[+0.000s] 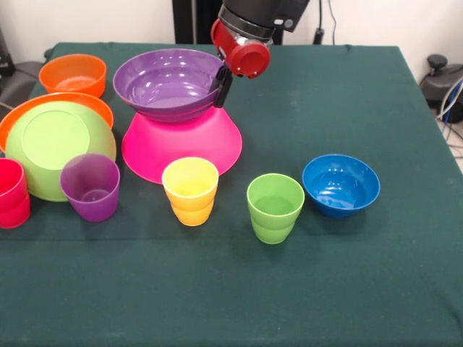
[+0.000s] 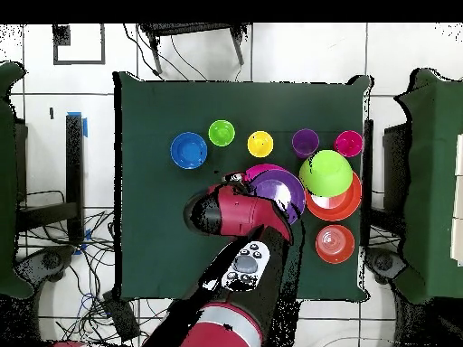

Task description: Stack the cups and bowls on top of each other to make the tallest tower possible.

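An inverted pink bowl forms the tower's base, and a purple bowl sits upright on it. My gripper hangs at that purple bowl's right rim in the front view, touching it. A lime green bowl lies upside down in the large orange bowl at the left. Along the front stand a red cup, purple cup, yellow cup and green cup.
A small blue bowl sits upright right of the green cup. A small orange bowl stands at the back left. The green tablecloth covers the table; cables lie on the floor beyond its edges.
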Available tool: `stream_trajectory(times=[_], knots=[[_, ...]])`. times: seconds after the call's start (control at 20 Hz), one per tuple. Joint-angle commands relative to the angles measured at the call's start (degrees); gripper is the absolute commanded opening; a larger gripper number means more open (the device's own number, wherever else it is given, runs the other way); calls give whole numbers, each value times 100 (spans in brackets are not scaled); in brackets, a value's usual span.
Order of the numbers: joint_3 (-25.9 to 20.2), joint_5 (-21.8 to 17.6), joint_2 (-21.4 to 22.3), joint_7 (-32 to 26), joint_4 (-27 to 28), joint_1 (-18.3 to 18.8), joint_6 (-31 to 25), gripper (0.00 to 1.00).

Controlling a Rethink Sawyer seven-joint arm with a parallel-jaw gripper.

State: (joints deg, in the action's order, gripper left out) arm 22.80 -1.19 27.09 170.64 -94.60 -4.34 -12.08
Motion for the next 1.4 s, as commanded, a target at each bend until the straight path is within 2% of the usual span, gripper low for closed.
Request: stream_trajectory(times=[0.05,0.8,0.85,1.2,1.4], knots=[[-831,205,-668,376,-311,-146,-228,0],[-662,266,-741,378,71,-293,-364,0],[-662,267,-739,366,70,-295,-354,100],[-860,293,-624,266,-76,-131,-366,100],[-823,329,-579,312,-143,-154,-367,100]])
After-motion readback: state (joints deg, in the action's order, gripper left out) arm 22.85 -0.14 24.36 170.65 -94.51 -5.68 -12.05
